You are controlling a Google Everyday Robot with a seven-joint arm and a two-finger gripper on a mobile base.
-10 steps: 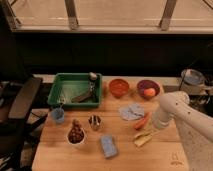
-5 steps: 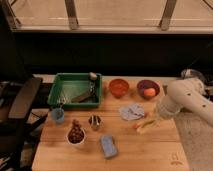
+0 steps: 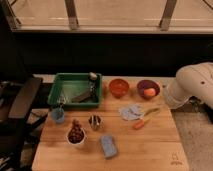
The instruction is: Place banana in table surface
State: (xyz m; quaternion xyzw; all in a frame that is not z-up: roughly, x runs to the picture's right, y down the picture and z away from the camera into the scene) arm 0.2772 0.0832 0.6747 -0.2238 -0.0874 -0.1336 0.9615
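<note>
Now — banana [image 3: 151, 112] in the air, gripper in view

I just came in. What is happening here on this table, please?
A robot's white arm stands at the right edge of the light-brown wooden table surface. Its claw is in view. The small pale yellow banana is up off the wood, held by the arm, near an orange carrot and a crumpled pale blue cloth. The placing is not done yet.

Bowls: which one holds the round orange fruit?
The purple bowl, rightmost, beside the arm; the orange bowl next to it looks empty and the white bowl holds brown things. The gripper is in view.
</note>
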